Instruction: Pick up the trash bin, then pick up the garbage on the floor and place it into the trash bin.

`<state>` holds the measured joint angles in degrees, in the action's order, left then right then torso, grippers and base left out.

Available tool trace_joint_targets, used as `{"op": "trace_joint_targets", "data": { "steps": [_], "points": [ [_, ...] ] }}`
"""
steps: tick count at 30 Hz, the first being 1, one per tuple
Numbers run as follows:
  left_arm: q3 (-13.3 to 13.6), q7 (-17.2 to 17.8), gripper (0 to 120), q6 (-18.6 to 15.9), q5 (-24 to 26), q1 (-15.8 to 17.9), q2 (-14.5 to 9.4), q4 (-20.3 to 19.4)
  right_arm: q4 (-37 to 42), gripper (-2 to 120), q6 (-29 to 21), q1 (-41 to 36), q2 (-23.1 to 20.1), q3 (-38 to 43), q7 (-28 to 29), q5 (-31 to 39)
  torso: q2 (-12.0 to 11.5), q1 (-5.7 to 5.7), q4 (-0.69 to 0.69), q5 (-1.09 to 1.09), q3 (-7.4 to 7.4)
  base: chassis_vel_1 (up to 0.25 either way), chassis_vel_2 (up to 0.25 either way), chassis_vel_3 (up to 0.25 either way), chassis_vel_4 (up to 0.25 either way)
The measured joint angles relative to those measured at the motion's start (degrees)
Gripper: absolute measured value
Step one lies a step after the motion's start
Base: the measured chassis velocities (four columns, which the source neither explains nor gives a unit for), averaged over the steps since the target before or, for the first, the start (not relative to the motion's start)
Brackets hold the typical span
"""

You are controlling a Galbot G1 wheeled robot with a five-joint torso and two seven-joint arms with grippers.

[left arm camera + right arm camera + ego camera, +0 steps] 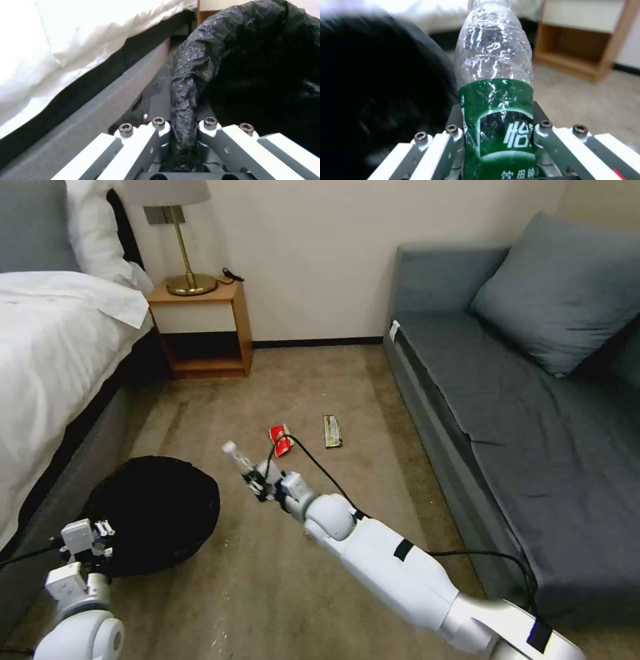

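While the left gripper (183,140) is clamped on a fold of the black bag at the rim of the bin (157,513), holding it beside the bed (53,353), the right gripper (498,147) is pressed shut around the green label of the bottle (496,100) and carries it just beside the bin, cap end pointing toward the bed. By my reading the bin is already picked up and one piece of garbage is on its way in but not yet dropped. Two pieces lie on the carpet beyond the bin, toward the sofa (507,400): a red packet (281,439) and a yellow-green wrapper (332,431). The bin's inside is pure black, so what it holds cannot be made out, and I cannot find any brown paper.
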<state>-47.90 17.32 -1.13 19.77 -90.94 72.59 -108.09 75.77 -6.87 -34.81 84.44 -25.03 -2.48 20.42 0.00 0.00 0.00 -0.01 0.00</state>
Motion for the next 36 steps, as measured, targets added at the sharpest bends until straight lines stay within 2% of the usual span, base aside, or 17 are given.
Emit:
{"op": "trace_joint_targets", "data": {
  "steps": [1,3,10,16,20,22,29,32,33,35,36],
  "points": [
    [0.13,0.0,5,-0.08,-0.25,0.34,0.15,-0.16,-0.12,26,2.94,0.07,1.93,-1.19,0.73,0.56,0.0,0.0,0.0,0.01,0.0,0.0,0.0,0.0,0.0],
    [0.16,0.0,5,-0.12,-0.34,0.43,0.23,-0.18,-0.44,26,4.54,0.13,3.07,-1.98,1.07,0.65,0.0,0.0,0.01,0.0,0.0,0.0,0.0,0.0,0.0],
    [0.24,-0.07,5,-0.14,-0.26,0.02,0.6,-0.27,-1.44,26,7.86,0.54,7.52,-6.53,1.15,1.94,0.0,0.0,0.02,0.0,0.0,0.0,0.0,0.0,0.0],
    [0.25,-0.2,5,-0.13,-0.18,-0.25,0.81,-0.84,-3.74,26,8.95,0.94,7.87,-9.15,1.0,1.8,0.0,0.0,0.01,0.0,0.0,0.0,0.0,0.0,0.0],
    [0.25,-0.42,5,-0.14,-0.1,-0.96,1.34,-2.57,-7.69,26,9.95,1.08,7.84,-10.78,1.65,0.56,0.0,0.0,0.0,0.0,0.0,0.0,0.0,0.0,0.0],
    [0.25,-1.76,5,-0.14,0.01,-2.4,1.75,-4.26,-9.23,26,10.03,0.79,7.8,-11.78,3.46,0.04,0.0,0.0,0.0,0.0,0.0,0.0,0.0,0.0,0.0],
    [0.27,-2.57,5,0.01,-0.34,-3.73,2.48,-5.28,-9.36,27,9.33,0.51,7.75,-13.18,4.15,-0.39,0.0,0.0,0.01,0.01,0.0,0.0,0.0,0.0,0.0],
    [0.38,-2.58,5,0.12,-0.67,-3.73,2.74,-5.28,-8.5,41,9.01,0.44,7.72,-13.57,4.15,-0.37,0.0,0.0,0.0,0.01,0.0,0.0,0.0,0.0,0.0],
    [0.38,-2.58,5,0.12,-0.67,-3.73,2.74,-5.28,-8.5,41,9.01,0.44,7.72,-13.57,4.15,-0.37,0.0,0.0,0.0,0.01,0.0,0.0,0.0,0.0,0.0],
    [0.43,-2.58,5,0.16,-0.83,-3.64,2.78,-5.17,-7.96,51,8.97,0.3,7.72,-13.75,4.13,-0.37,0.0,0.0,0.0,0.01,0.0,0.0,0.0,0.0,0.0],
    [0.43,-2.58,5,0.16,-0.83,-3.64,2.78,-5.17,-7.96,51,8.97,0.3,7.72,-13.75,4.13,-0.37,0.0,0.0,0.0,0.01,0.0,0.0,0.0,0.0,0.0]
  ]
}}
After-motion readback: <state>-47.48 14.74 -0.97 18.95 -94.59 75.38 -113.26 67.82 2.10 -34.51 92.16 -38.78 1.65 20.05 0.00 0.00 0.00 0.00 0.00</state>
